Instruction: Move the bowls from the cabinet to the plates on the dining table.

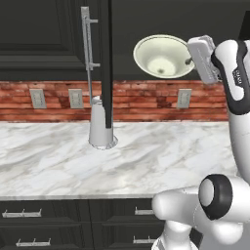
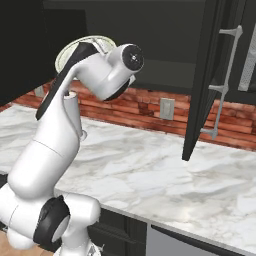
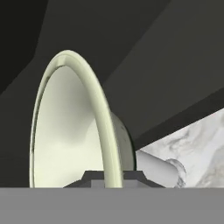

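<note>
Gripping cream bowl (image 1: 163, 56) rim, end effector (image 1: 189, 60) clamped, bowl tilted, empty

A white-grey veined marble counter (image 1: 161, 161) spans the left base view, backed at 12 o'clock by a red brick wall (image 1: 136, 100); three grey wall outlets (image 1: 75, 98) sit on the brick; a pale cylindrical container (image 1: 101, 128) stands on the counter at about 9 o'clock; black drawers (image 1: 58, 222) with short silver handles (image 1: 21, 213) run along 6 o'clock.
</note>
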Motion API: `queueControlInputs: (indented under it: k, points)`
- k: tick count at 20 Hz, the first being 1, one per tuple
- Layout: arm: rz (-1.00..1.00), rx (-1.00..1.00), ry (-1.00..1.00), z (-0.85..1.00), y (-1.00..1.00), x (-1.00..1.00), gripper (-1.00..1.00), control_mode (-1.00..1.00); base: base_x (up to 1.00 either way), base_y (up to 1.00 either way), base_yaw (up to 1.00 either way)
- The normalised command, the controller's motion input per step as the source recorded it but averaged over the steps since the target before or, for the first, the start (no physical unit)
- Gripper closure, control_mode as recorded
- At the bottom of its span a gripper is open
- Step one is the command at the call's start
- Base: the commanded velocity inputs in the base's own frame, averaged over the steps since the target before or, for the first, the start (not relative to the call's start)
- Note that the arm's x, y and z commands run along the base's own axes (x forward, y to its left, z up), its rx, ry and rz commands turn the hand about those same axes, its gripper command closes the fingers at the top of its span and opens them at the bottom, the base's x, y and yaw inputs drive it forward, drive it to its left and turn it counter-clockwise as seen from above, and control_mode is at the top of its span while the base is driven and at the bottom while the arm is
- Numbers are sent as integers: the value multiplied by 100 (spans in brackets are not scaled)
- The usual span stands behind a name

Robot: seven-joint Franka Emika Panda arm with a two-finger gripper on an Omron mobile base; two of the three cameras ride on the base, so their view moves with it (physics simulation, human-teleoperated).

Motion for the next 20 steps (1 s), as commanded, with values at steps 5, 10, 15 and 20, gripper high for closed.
queueControlInputs:
  k: [5,10,15,20]
  points:
    - [-14,-3,0,4,-3,-23,100,-100,0,0,0]
    - [-18,3,3,5,0,-16,100,-100,0,0,0]
    - [-18,12,3,14,0,-24,100,-100,0,0,0]
    - [-16,16,6,16,0,-32,100,-100,0,0,0]
